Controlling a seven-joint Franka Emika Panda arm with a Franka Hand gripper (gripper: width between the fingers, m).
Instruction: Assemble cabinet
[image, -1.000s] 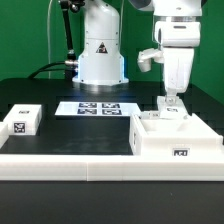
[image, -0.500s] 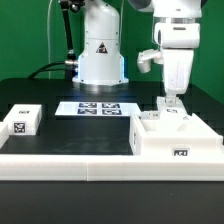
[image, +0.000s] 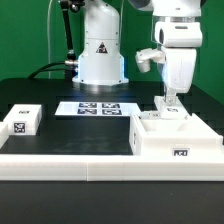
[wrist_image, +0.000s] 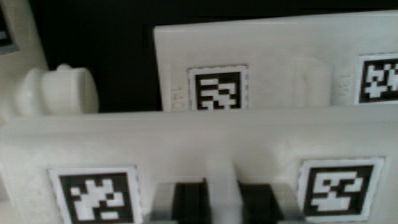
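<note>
Cabinet (image: 176, 140) sits at about 4 o'clock in the exterior view, a big white open-topped box on the black table (image: 60, 135), pushed close to the long white rail (image: 60, 160) that runs along the near edge. I can see 1 small tag on its near face. My gripper (image: 172, 99) hangs straight down over the box's rear part, fingertips right at the top of the plastic there.

On the wrist view, the 2 dark fingers (wrist_image: 189, 205) stand very close together, only a thin pale strip between them. Whether they pinch any plastic or are simply nearly closed, I cannot tell. Just past them is a white cabinet wall carrying 2 tags (wrist_image: 93, 197), and beyond that another white wall with 2 more tags. A rounded white knob (wrist_image: 54, 95) sticks out beside that farther wall.

Over at 9 o'clock in the exterior view, well apart from the box, a small white tagged block (image: 22, 120) lies alone. The marker board (image: 97, 107) lies flat near the centre, in front of the arm's base (image: 100, 55) at 12 o'clock.
</note>
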